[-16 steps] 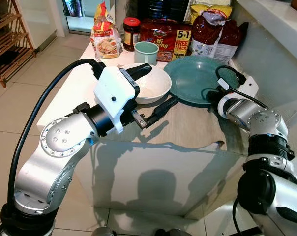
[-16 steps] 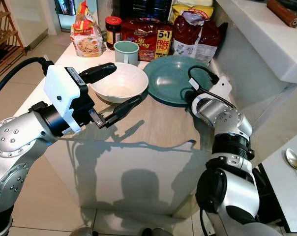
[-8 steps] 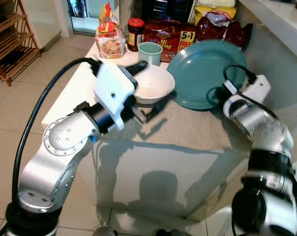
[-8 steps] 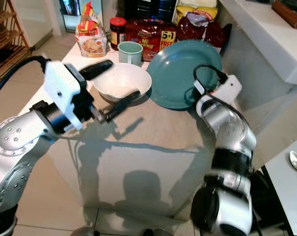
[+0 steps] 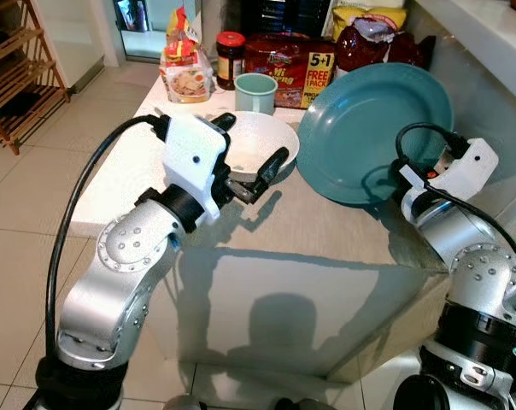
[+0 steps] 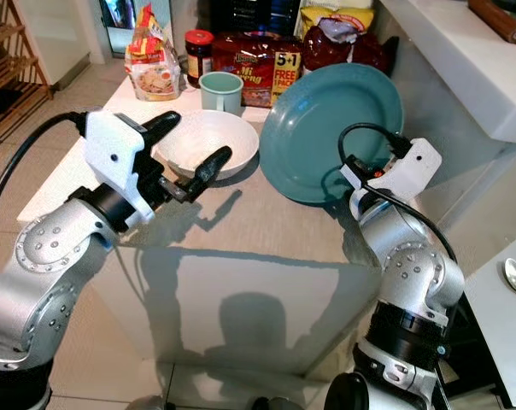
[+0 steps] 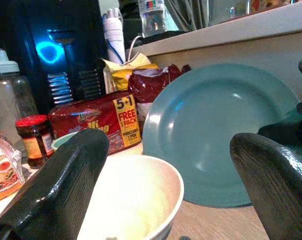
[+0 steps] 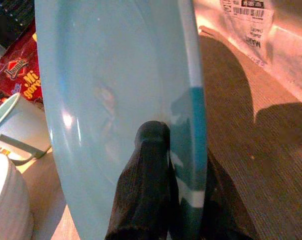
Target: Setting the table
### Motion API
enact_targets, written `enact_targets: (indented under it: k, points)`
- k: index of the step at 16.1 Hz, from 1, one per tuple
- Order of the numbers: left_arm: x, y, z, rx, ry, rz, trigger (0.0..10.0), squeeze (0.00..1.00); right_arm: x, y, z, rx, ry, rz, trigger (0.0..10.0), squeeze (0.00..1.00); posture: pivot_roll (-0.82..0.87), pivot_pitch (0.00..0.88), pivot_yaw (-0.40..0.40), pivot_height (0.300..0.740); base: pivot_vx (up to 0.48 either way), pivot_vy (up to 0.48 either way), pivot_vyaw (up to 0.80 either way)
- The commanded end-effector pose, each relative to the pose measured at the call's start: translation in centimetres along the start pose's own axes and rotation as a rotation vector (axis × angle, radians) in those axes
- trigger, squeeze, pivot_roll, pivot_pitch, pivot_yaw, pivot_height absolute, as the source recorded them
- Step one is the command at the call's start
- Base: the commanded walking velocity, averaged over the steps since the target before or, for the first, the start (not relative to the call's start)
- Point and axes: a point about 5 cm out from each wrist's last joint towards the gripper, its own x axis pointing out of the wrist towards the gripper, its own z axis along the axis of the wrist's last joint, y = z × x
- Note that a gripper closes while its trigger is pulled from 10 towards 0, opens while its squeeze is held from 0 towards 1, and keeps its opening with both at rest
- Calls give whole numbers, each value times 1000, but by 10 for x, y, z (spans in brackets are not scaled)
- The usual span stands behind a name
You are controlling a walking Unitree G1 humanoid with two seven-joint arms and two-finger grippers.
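Observation:
A teal plate (image 5: 369, 120) stands tilted nearly upright above the wooden table (image 5: 326, 231). My right gripper (image 8: 181, 150) is shut on its lower right rim, with one black finger (image 8: 148, 170) pressed on the plate's face. To its left a white bowl (image 5: 260, 141) sits on the table. My left gripper (image 5: 249, 143) is open in the air, above and short of the bowl. The left wrist view looks over the bowl (image 7: 136, 200) to the plate (image 7: 221, 130).
Behind the bowl stand a teal mug (image 5: 256, 91), a red-lidded jar (image 5: 229, 48), noodle packs (image 5: 288, 58), a snack bag (image 5: 183, 70) and a red bag (image 5: 379, 44). A white counter (image 5: 489, 34) rises on the right. A wooden rack (image 5: 10, 68) stands at far left.
The right gripper has lifted the plate off the table and tipped it up on edge. The left gripper has moved only a little and is still short of the bowl.

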Motion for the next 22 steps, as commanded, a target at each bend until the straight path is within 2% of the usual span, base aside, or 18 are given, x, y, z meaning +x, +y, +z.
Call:
enact_targets:
  k: [1, 5, 15, 20, 22]
  points:
    - [0, -3, -3, -6, 18, -5, 10000, 0, -9, -2, 6, -3, -18, 2, 10000, 0, 100, 38, -56, 740, 0, 0, 0]
    - [-1, -4, -4, -6, 27, -4, 10000, 0, -20, 1, 8, 51, -23, 29, 10000, 0, 98, 47, -53, 740, -278, 0, 0]
    - [-1, -8, -6, -9, 38, -20, 10000, 0, -34, -9, 18, -113, -66, -64, 10000, 0, 92, 60, -51, 740, -289, 0, 0]
    - [-4, -7, -24, -14, 98, 29, 10000, 0, -46, -27, 16, -187, -87, -185, 10000, 0, 84, 63, -55, 740, 0, 0, 0]
    - [-7, -5, -32, -47, 112, 71, 10000, 0, -51, -24, 20, -159, -146, -156, 10000, 0, 81, 61, -53, 740, 0, 0, 0]
